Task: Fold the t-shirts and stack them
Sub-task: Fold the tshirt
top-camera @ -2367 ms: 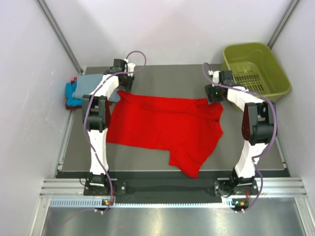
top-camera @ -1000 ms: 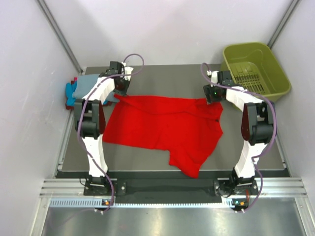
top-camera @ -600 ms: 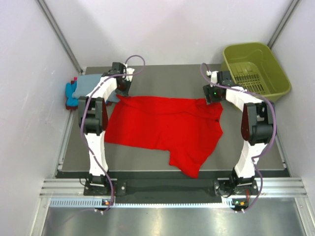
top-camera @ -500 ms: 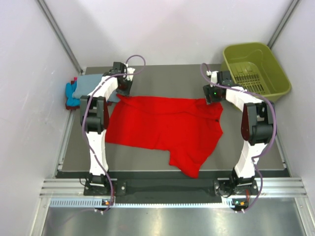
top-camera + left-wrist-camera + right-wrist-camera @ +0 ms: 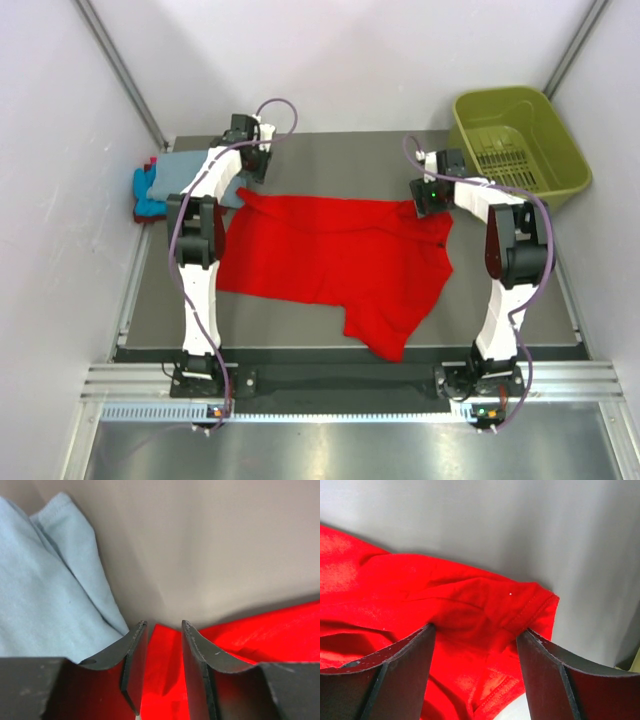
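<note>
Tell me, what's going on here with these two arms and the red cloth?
Two robot arms are folding t-shirts. A red t-shirt lies spread, slightly rumpled, on the table. The left gripper is at its far left corner, jaws a little apart over the cloth. The right gripper is at the far right corner, jaws wide open above the hem. Neither seems to grip it. A grey-blue shirt lies on a turquoise one at the far left, and an olive basket stands at the far right.
</note>
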Robot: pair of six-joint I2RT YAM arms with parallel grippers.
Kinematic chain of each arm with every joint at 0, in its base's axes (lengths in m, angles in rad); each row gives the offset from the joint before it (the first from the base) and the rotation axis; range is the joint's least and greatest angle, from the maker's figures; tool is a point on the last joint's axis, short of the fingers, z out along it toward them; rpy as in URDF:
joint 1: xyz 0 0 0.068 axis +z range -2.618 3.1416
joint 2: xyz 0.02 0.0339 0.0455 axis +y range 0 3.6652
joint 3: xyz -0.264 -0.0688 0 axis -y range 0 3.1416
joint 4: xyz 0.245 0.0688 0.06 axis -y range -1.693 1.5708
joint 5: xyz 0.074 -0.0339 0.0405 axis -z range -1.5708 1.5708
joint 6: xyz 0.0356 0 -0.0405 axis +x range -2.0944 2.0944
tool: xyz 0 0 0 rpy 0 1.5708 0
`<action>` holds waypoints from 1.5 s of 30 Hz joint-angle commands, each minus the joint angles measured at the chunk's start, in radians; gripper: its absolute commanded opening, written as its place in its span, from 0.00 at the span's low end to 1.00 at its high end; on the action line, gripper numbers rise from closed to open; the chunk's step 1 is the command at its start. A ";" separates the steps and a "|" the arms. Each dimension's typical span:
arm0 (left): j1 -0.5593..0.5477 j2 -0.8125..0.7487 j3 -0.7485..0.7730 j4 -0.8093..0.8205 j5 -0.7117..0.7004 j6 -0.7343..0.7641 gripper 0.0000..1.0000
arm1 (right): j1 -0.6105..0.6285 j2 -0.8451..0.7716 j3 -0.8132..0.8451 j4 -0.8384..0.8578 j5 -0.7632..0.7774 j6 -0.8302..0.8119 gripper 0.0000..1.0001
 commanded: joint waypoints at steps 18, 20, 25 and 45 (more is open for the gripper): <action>0.021 0.031 -0.030 -0.095 -0.041 0.054 0.29 | 0.014 0.003 0.060 0.015 0.003 0.003 0.66; 0.021 0.032 -0.030 -0.105 -0.036 0.057 0.28 | 0.016 0.005 0.058 0.017 0.001 0.004 0.66; 0.021 0.032 -0.030 -0.121 -0.024 0.059 0.09 | 0.014 0.011 0.063 0.021 -0.002 0.009 0.66; 0.021 -0.260 -0.217 0.033 -0.024 0.042 0.00 | 0.023 -0.007 0.055 0.021 0.000 0.000 0.66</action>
